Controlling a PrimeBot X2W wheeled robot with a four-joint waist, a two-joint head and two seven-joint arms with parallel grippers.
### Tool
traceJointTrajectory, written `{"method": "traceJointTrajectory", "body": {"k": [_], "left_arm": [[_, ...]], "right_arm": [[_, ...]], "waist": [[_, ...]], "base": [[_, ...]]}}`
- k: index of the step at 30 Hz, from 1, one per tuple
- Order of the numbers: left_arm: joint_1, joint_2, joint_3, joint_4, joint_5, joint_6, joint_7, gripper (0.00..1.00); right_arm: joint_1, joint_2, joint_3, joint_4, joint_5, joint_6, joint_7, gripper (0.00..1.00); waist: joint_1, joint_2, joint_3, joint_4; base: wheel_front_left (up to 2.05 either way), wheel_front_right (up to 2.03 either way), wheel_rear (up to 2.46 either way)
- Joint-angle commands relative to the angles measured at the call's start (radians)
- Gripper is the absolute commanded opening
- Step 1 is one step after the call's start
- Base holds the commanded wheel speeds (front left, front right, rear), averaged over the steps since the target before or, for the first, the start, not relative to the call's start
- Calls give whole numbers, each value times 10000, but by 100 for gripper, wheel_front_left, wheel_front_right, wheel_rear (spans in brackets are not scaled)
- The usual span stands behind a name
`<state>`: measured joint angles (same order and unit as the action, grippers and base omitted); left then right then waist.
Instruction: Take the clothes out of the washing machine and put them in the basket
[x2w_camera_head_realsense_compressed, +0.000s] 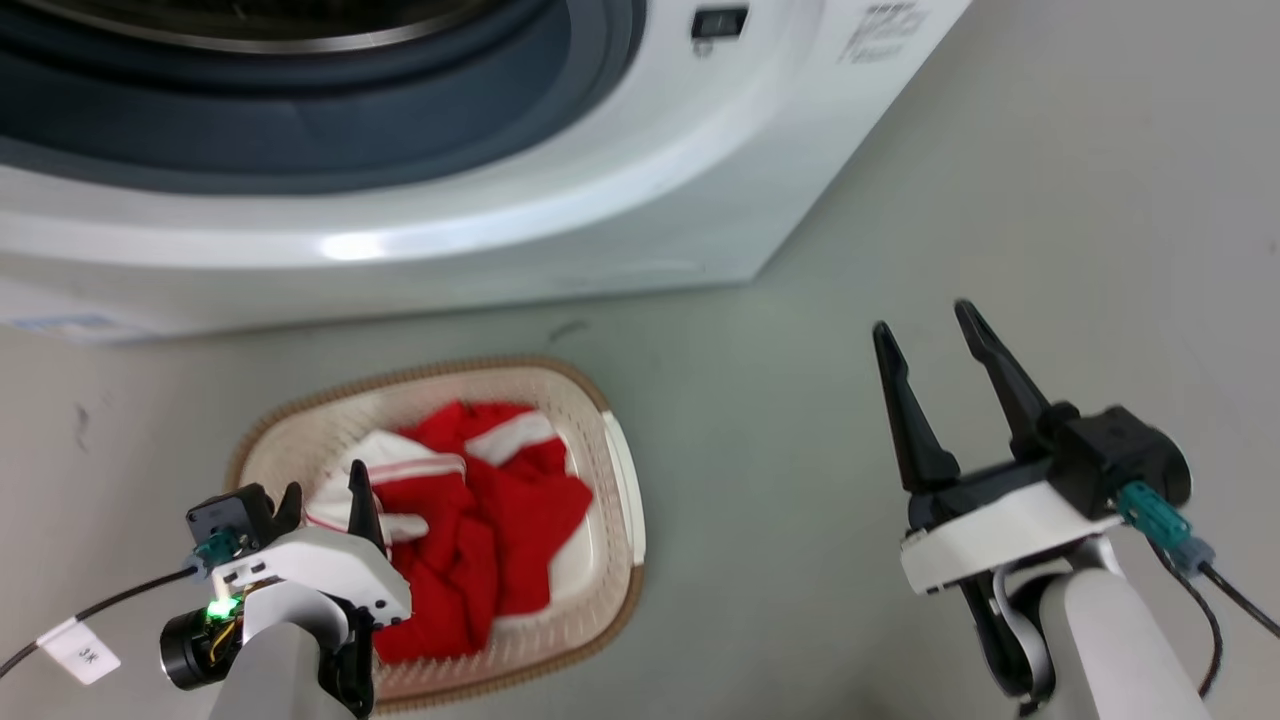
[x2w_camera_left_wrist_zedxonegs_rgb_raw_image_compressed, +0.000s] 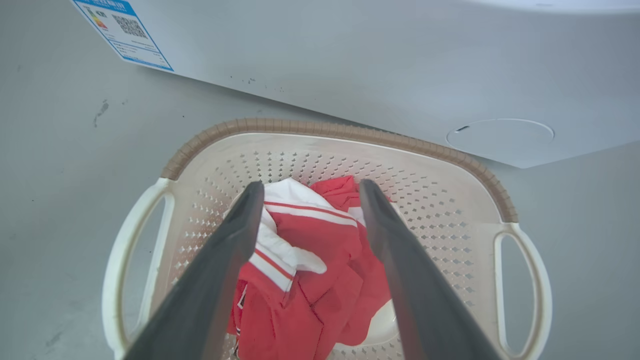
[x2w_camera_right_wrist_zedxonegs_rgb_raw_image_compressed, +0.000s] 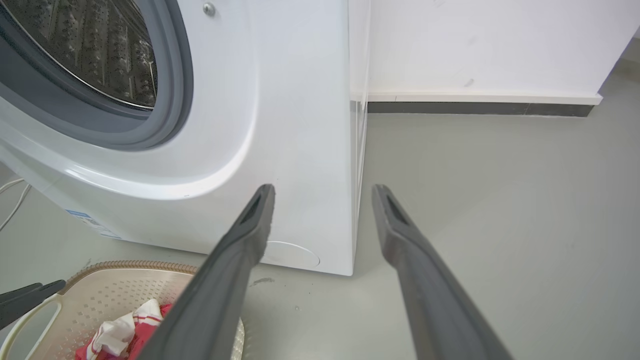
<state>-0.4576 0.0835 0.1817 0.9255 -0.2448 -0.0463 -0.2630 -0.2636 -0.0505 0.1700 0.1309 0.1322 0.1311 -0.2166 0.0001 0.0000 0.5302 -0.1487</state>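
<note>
The clothes (x2w_camera_head_realsense_compressed: 500, 510), red with white striped panels, lie heaped in the cream basket (x2w_camera_head_realsense_compressed: 450, 368) on the floor in front of the washing machine (x2w_camera_head_realsense_compressed: 600, 200). My left gripper (x2w_camera_head_realsense_compressed: 325, 478) hangs open over the basket's near left side, holding nothing. In the left wrist view its fingers (x2w_camera_left_wrist_zedxonegs_rgb_raw_image_compressed: 225, 260) frame the clothes (x2w_camera_left_wrist_zedxonegs_rgb_raw_image_compressed: 320, 280) inside the basket (x2w_camera_left_wrist_zedxonegs_rgb_raw_image_compressed: 350, 131). My right gripper (x2w_camera_head_realsense_compressed: 922, 316) stands open and empty over bare floor to the basket's right. The right wrist view looks past that gripper (x2w_camera_right_wrist_zedxonegs_rgb_raw_image_compressed: 324, 187) at the machine's steel drum (x2w_camera_right_wrist_zedxonegs_rgb_raw_image_compressed: 100, 55), with the basket (x2w_camera_right_wrist_zedxonegs_rgb_raw_image_compressed: 130, 265) and clothes (x2w_camera_right_wrist_zedxonegs_rgb_raw_image_compressed: 125, 335) at lower left.
The machine's white front (x2w_camera_left_wrist_zedxonegs_rgb_raw_image_compressed: 400, 75) rises just behind the basket and carries a blue label (x2w_camera_left_wrist_zedxonegs_rgb_raw_image_compressed: 122, 30). Grey floor (x2w_camera_head_realsense_compressed: 1000, 200) spreads to the right of the machine. A white wall with dark skirting (x2w_camera_right_wrist_zedxonegs_rgb_raw_image_compressed: 475, 107) closes the far side. A white cable (x2w_camera_right_wrist_zedxonegs_rgb_raw_image_compressed: 12, 197) lies left of the machine.
</note>
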Motion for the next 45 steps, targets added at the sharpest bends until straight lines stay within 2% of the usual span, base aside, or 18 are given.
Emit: {"method": "traceJointTrajectory", "body": {"k": [1,9,18,23,31,35,45], "left_arm": [[334,-74,45,-544,159,-101,-24,100],[1481,-318,-126,-3567,562,-224,-22,100],[2641,-334,-1086,-7038,894,239,-24,100],[3157,-331,-1285,-8061,1266,370,-23,100],[4440,-334,-1689,-8645,1667,489,-24,100],[4911,-332,-1814,-8636,1530,593,-24,100],[5212,-326,-1805,-8457,1357,729,-24,100]], "right_arm": [[303,7,-146,86,-61,-7,7,100],[1102,7,-627,-27,-208,-7,282,100],[1693,7,-910,-394,-436,-7,573,100],[1913,8,-975,-580,-914,-7,727,100],[2473,8,-901,-843,-1073,-7,984,100],[2699,8,-867,-976,-1061,-7,1079,100],[2899,8,-793,-1175,-927,-7,1167,100]], "waist": [[-1,0,-1361,149],[-1,0,-2848,289],[-1,0,-3950,369],[-1,0,-4327,381],[-1,0,-5074,427],[-1,0,-5294,440],[-1,0,-5415,456]], "base": [[0,0,0],[0,0,0],[0,0,0],[0,0,0],[0,0,0],[0,0,0],[0,0,0]]}}
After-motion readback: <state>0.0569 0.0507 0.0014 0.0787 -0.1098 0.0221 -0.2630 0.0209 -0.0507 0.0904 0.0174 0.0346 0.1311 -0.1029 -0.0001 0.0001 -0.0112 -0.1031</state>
